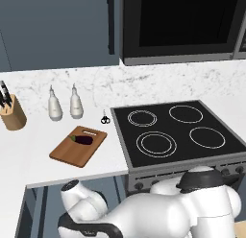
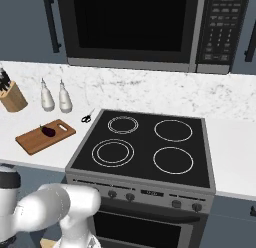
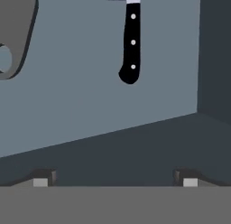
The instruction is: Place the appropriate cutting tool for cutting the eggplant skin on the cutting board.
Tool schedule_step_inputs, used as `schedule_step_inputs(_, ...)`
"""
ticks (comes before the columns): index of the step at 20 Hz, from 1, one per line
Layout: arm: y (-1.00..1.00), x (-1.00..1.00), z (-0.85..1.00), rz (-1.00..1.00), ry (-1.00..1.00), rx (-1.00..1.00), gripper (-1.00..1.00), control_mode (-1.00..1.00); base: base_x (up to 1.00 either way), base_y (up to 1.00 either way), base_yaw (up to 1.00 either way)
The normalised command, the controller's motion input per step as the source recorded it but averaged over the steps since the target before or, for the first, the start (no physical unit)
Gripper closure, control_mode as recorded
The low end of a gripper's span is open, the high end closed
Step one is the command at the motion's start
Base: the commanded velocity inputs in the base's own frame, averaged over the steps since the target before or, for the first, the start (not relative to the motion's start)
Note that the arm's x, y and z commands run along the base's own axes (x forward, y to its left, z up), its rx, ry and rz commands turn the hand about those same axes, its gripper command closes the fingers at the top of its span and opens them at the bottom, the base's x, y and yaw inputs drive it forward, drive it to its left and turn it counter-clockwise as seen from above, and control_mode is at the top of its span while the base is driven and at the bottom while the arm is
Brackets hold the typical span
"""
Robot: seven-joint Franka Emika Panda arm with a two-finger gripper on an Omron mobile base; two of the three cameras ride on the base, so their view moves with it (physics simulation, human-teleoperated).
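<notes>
The brown cutting board (image 1: 67,153) (image 2: 32,141) lies on the white counter left of the stove. On it rests the small dark-purple eggplant (image 1: 81,139) (image 2: 48,131). In the hand view I look down into a blue-grey drawer. Part of the dull-grey peeler (image 3: 16,33) shows at the upper left, cut off by the frame edge. The black-handled knife (image 3: 131,42) lies at top centre. My gripper (image 3: 115,181) is open, its fingertips (image 3: 41,180) wide apart and clear of both tools, with nothing between them.
Small black scissors (image 1: 104,118) (image 2: 87,117) lie on the counter beside the stove (image 1: 178,131). Two white bottles (image 1: 55,105) and a knife block (image 1: 13,112) stand at the back left. A dark drawer wall (image 3: 214,56) rises on the right of the hand view.
</notes>
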Motion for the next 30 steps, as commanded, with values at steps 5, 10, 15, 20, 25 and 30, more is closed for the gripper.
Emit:
schedule_step_inputs(5, 0.01, -1.00, 0.00, 0.02, 0.00, 0.00, -1.00, -1.00, 0.00, 0.00, 0.00)
schedule_step_inputs(10, -0.06, -0.28, 0.11, 0.00, -0.12, 0.00, -1.00, -1.00, 0.00, 0.00, 0.00)
schedule_step_inputs(15, -0.05, 0.60, 0.12, 0.00, -0.11, 0.04, -1.00, -1.00, 0.00, 0.00, 0.00)
schedule_step_inputs(20, -0.02, 0.62, 0.00, 0.00, -0.09, 0.02, -1.00, -1.00, 0.00, 0.00, 0.00)
schedule_step_inputs(25, 0.07, 0.49, 0.00, -0.01, -0.01, 0.00, -1.00, -1.00, 0.00, 0.00, 0.00)
schedule_step_inputs(30, 0.33, 0.09, -0.06, -0.05, 0.00, 0.00, -1.00, -1.00, 0.00, 0.00, 0.00)
